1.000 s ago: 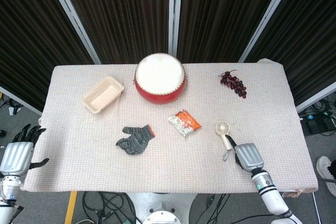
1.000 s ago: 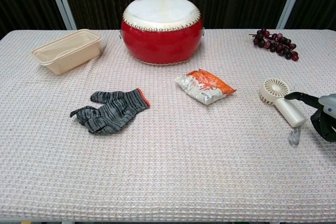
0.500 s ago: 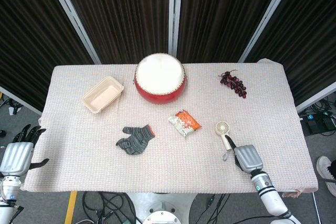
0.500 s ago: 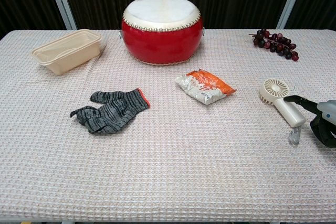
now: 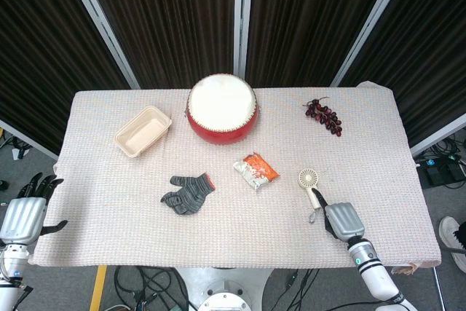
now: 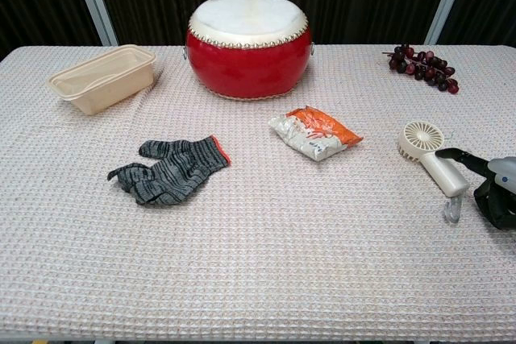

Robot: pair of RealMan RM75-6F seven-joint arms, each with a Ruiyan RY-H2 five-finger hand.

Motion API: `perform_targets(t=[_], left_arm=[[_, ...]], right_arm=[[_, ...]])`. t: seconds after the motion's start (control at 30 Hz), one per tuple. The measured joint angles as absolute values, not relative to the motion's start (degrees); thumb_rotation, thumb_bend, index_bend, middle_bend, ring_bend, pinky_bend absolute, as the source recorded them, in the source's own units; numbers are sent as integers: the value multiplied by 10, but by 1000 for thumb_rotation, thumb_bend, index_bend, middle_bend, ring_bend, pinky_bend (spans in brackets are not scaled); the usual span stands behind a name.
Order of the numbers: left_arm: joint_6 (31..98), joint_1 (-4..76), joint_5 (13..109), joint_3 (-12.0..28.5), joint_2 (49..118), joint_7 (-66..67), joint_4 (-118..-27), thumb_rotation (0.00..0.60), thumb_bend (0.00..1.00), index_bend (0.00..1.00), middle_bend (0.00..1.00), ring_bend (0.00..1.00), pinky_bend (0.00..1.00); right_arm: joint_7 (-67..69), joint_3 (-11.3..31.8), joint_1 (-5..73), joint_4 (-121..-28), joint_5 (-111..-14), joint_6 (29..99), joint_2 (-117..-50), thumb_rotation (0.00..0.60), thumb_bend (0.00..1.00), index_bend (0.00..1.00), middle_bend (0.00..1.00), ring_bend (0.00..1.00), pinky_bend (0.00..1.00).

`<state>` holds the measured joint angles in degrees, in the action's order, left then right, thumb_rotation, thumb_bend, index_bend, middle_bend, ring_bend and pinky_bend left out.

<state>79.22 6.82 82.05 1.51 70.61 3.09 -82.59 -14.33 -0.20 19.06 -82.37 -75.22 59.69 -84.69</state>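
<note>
The left hand (image 5: 25,213) has a flat, pale grey metallic back plate and slim black fingers, and it sits on a white wrist section with a dark ring. The right hand (image 5: 341,219) shows the same build: a grey, boxy back plate and black fingers (image 6: 455,155). Its wrist is a white cylinder banded in black, with what looks like a small green mark, though the view is too small to be sure.
</note>
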Motion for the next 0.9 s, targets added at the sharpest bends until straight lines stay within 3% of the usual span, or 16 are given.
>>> perform_targets(t=[0.47, 0.73, 0.77, 0.83, 0.87, 0.9], left_arm=[[799, 70, 826, 17, 701, 41, -842, 600, 0, 163, 114, 27, 210], [803, 72, 833, 17, 700, 56, -860, 600, 0, 163, 114, 28, 210], [805, 72, 834, 17, 700, 59, -864, 600, 0, 163, 114, 27, 210], [806, 72, 835, 16, 700, 65, -871, 600, 0, 163, 114, 28, 210], [807, 72, 837, 15, 700, 69, -875, 600, 0, 163, 114, 28, 210], [808, 72, 838, 15, 700, 73, -879, 600, 0, 163, 114, 27, 210]], right_arm=[[-112, 39, 158, -898, -816, 757, -751, 600, 1000, 0, 922, 822, 753], [-95, 54, 122, -894, -831, 826, -695, 600, 1000, 0, 907, 807, 752], [-90, 54, 116, -890, -831, 834, -693, 600, 1000, 0, 877, 782, 746], [-81, 53, 108, -881, -831, 842, -690, 600, 1000, 0, 698, 624, 690], [-74, 50, 104, -874, -833, 843, -687, 600, 1000, 0, 530, 443, 555], [-70, 46, 102, -869, -834, 842, -683, 600, 1000, 0, 347, 244, 347]])
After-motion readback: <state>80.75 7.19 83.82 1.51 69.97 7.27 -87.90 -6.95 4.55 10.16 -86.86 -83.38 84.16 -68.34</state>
